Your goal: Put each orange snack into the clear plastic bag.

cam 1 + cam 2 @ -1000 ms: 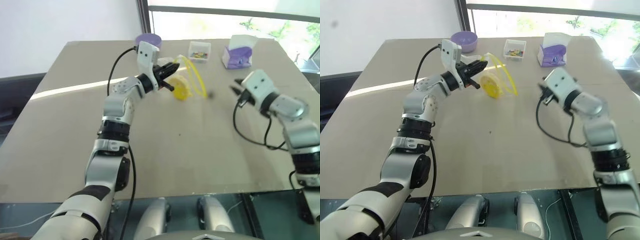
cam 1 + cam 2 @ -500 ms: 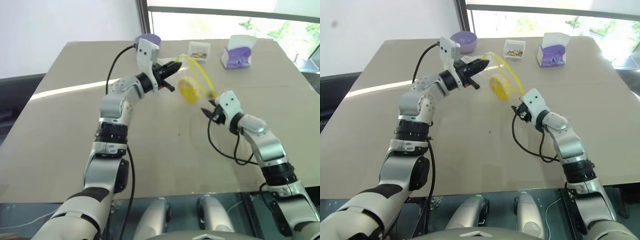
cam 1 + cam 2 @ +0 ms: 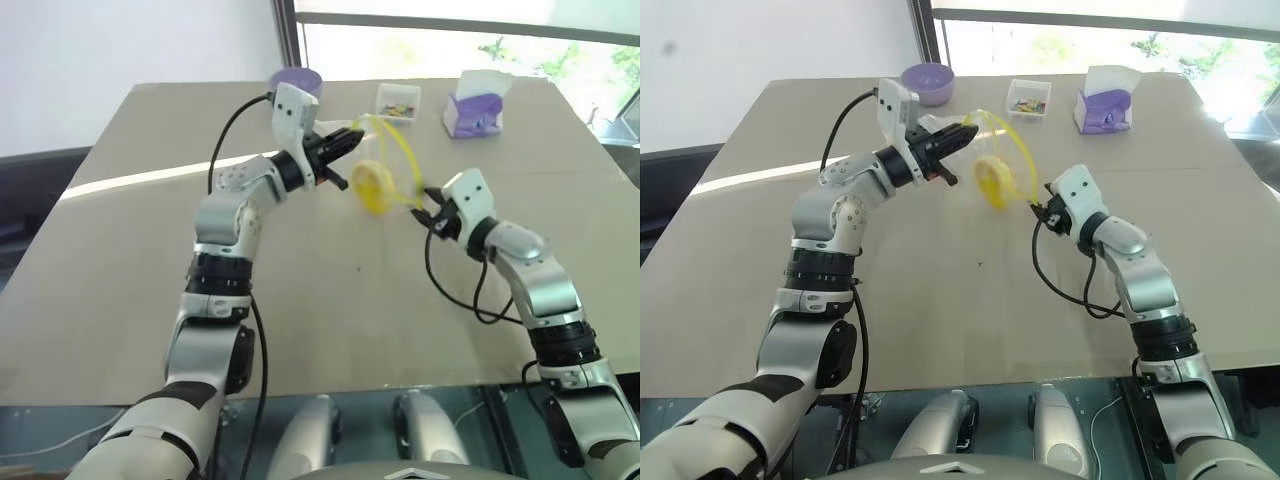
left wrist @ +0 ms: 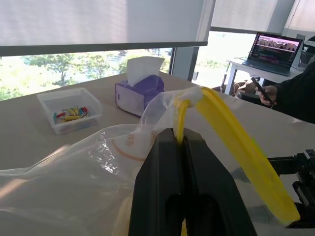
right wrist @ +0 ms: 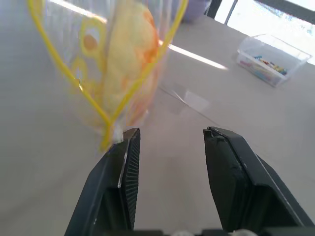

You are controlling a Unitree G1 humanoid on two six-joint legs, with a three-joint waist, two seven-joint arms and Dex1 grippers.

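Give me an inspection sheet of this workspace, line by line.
Surface: tan table, bare in front.
Job's things: clear plastic bag held up off the table, orange snack inside it.
Clutter: purple bowl, clear box of colourful bits, tissue box, all along the far edge.
Grippers: left gripper shut on the bag's yellow strip; right gripper open beside the bag's lower corner.
Cables: black cables looping off both wrists.
Surroundings: window, laptop, a person's arm.
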